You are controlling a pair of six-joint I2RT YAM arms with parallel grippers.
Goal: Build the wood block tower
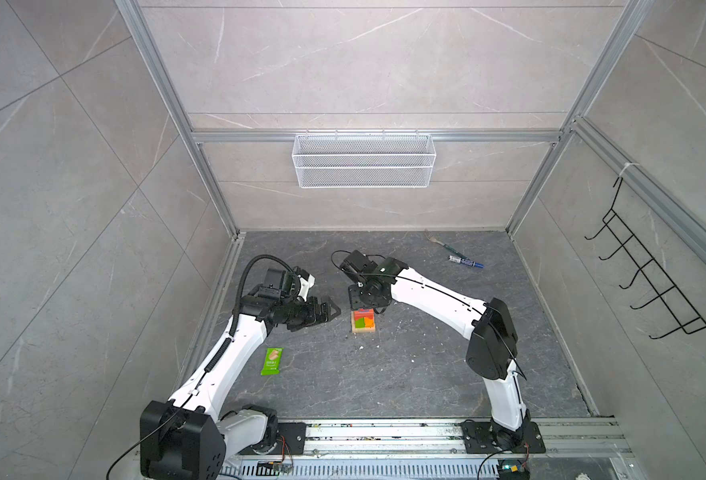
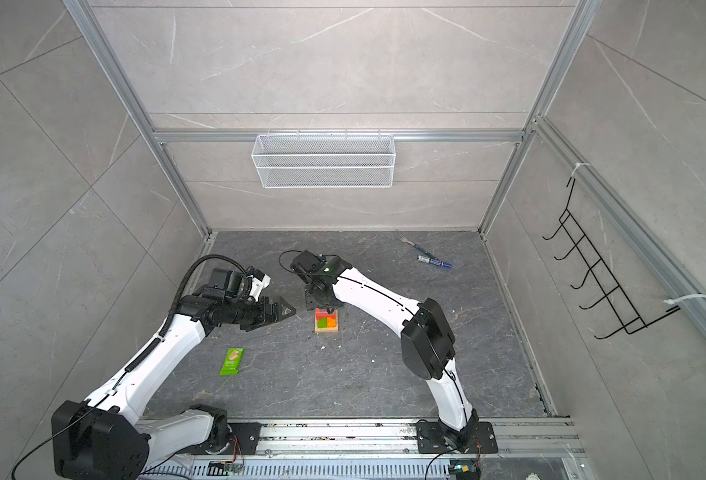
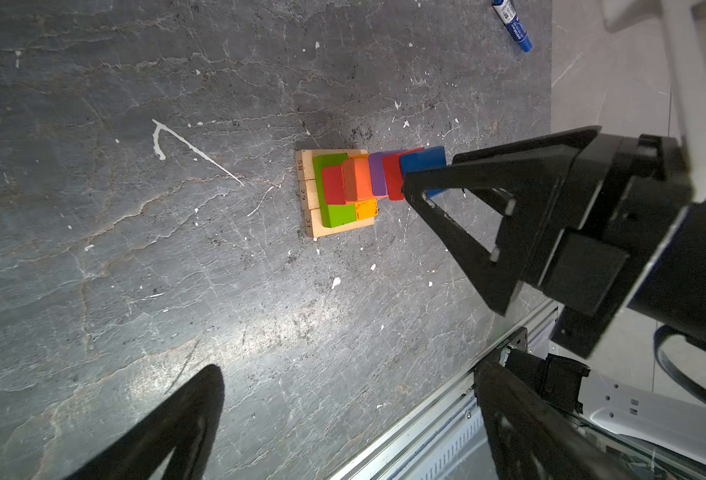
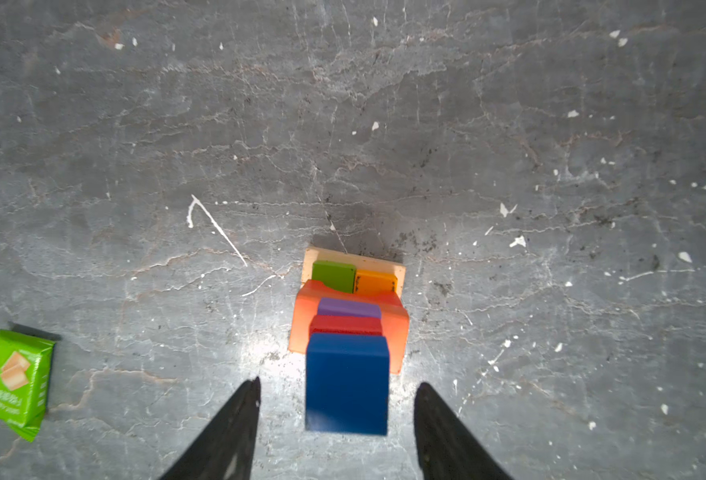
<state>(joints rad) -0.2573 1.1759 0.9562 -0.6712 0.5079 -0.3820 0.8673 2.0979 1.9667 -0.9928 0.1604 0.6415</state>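
- At mid-surface (image 1: pixel 426 365) the tower (image 1: pixel 364 322) stands stepped, with the blue cube (image 4: pixel 346 407) on top.
- Right tool (image 4: pixel 339 382) straddles that cube, jaws spread, a gap on each side, pinching nothing.
- Left tool (image 1: pixel 330 311) hangs wide open beside the tower, touching nothing.
- Best now, I'd say: lift straight up with no sideways drift, since one brush could topple the stack.

We place everything by the tower (image 1: pixel 363 321).
The snack wrapper (image 1: pixel 272 361) lies left and in front of the tower, the marker pen (image 1: pixel 466 261) and fork (image 1: pixel 438 241) well behind to its right, the left gripper (image 1: pixel 329 313) just left.
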